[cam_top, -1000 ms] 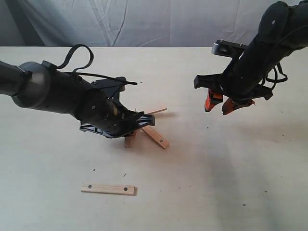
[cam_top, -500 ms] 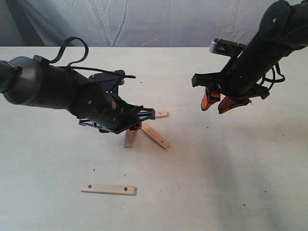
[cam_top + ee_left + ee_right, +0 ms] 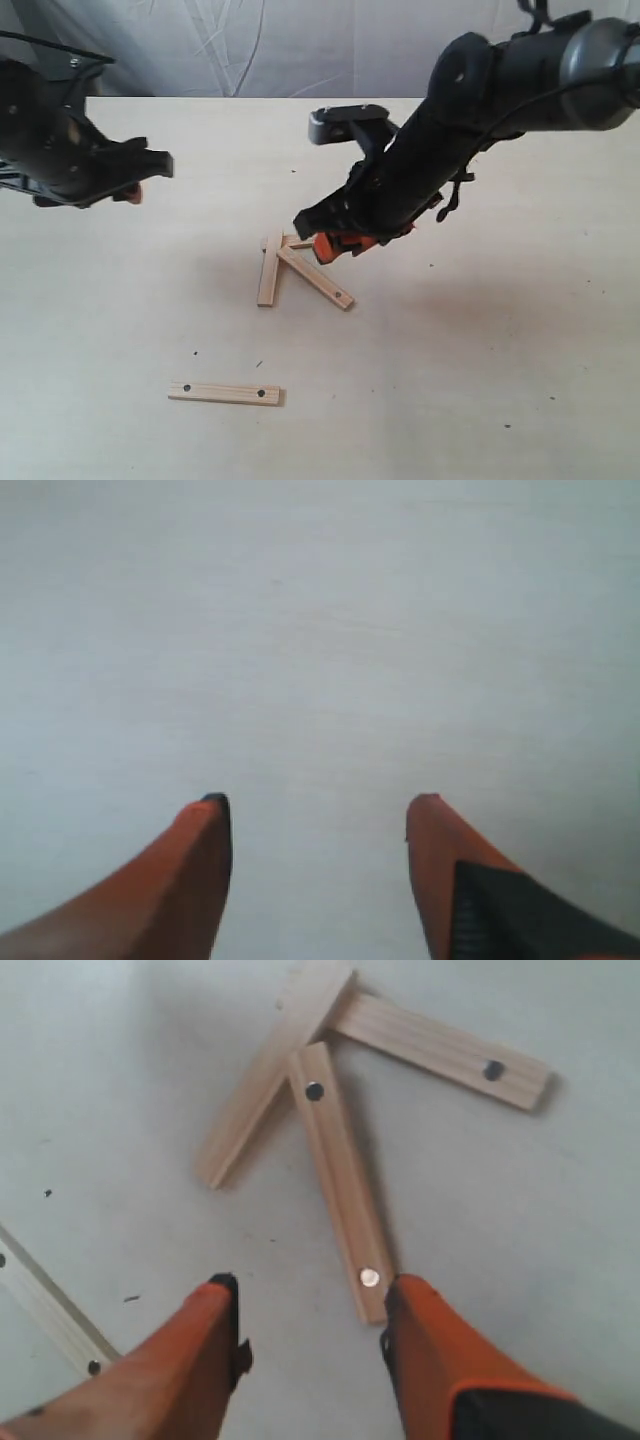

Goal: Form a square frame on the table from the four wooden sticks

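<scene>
Three of the four wooden sticks lie in a loose cluster mid-table: an upright one (image 3: 268, 276), a diagonal one (image 3: 316, 278) and a third (image 3: 296, 242) partly hidden under my right gripper (image 3: 340, 244). The fourth stick (image 3: 225, 393) lies alone nearer the front. In the right wrist view the cluster fans out as stick (image 3: 268, 1075), stick (image 3: 340, 1185) and stick (image 3: 440, 1050), no square frame formed. My right gripper (image 3: 310, 1288) is open, one finger (image 3: 430, 1360) beside the middle stick's end. My left gripper (image 3: 130, 192) (image 3: 318, 802) is open over bare table (image 3: 320, 630).
The lone stick's end (image 3: 45, 1310) shows at the edge of the right wrist view. A wrinkled white cloth (image 3: 260, 45) hangs behind the table (image 3: 480, 380). The left arm (image 3: 50, 140) sits at the far left, the right arm (image 3: 500, 90) reaches in from the upper right.
My left arm pulled back to the left, off the cluster. My right arm swung in from the right and now hovers over the sticks. The third stick has shifted closer to the others.
</scene>
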Robot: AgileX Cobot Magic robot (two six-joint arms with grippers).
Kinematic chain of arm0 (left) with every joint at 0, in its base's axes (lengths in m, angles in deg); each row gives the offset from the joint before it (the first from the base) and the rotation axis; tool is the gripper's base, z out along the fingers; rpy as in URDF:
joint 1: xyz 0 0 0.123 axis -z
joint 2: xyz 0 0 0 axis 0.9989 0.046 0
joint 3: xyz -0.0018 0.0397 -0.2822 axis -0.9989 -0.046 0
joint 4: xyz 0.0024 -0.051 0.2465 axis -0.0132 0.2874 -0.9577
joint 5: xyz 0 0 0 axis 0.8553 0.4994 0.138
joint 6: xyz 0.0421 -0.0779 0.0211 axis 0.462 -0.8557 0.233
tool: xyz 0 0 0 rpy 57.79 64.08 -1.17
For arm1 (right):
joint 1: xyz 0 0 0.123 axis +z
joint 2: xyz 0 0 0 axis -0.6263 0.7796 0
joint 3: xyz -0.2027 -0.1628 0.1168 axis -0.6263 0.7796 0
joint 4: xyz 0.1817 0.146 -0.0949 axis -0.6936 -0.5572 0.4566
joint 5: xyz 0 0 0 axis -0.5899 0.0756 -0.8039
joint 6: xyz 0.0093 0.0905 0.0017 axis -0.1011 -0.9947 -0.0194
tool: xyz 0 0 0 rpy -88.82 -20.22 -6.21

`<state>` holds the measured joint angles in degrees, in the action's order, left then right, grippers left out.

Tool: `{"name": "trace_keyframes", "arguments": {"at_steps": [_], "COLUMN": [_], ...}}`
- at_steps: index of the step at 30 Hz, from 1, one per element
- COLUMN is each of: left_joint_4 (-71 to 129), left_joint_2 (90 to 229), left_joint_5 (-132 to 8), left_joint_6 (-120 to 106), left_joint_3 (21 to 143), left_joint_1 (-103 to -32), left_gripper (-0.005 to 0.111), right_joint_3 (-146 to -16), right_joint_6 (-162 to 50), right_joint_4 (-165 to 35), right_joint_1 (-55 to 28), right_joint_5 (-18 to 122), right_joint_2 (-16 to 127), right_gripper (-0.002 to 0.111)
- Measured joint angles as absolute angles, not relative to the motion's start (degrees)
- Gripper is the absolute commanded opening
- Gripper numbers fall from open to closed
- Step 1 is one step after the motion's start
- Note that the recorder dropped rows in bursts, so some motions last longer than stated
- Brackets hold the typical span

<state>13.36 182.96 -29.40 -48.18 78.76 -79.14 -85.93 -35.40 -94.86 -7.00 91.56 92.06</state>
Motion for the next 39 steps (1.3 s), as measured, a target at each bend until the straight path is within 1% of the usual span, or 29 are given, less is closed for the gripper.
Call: {"name": "trace_keyframes", "arguments": {"at_steps": [4, 7, 15, 21, 29, 36, 38, 39], "left_joint_4": [16.16, 21.11, 24.33, 24.36, 24.36, 24.36, 24.36, 24.36], "left_joint_2": [182.26, 182.26, 182.26, 182.26, 182.26, 182.26, 182.26, 182.26], "left_joint_5": [-27.33, -26.99, -27.64, -27.87, -28.10, -28.10, -28.10, -28.10], "left_joint_6": [-41.65, -36.76, -33.38, -33.27, -33.27, -33.14, -33.14, -33.14], "left_joint_3": [78.76, 78.76, 78.76, 78.76, 78.76, 78.76, 78.76, 78.76], "left_joint_1": [-84.59, -86.44, -86.69, -86.69, -86.69, -86.69, -86.69, -86.69], "left_gripper": [0.052, 0.052, 0.052, 0.052, 0.052, 0.052, 0.052, 0.052], "right_joint_3": [-85.93, -85.93, -87.32, -87.46, -87.55, -87.55, -87.55, -87.55], "right_joint_6": [-33.08, -31.85, -30.98, -30.99, -30.99, -31.21, -31.33, -31.47], "right_joint_4": [-94.86, -94.60, -89.67, -88.33, -88.08, -87.82, -87.70, -87.44], "right_joint_1": [-3.73, -2.32, -1.56, -1.56, -1.56, -1.56, -1.56, -1.56], "right_joint_5": [86.98, 83.15, 80.06, 80.28, 79.26, 78.68, 78.91, 78.93], "right_joint_2": [96.12, 98.70, 103.33, 103.05, 98.25, 101.30, 102.96, 103.55], "right_gripper": [0.046, 0.046, 0.046, 0.046, 0.046, 0.046, 0.044, 0.039]}}
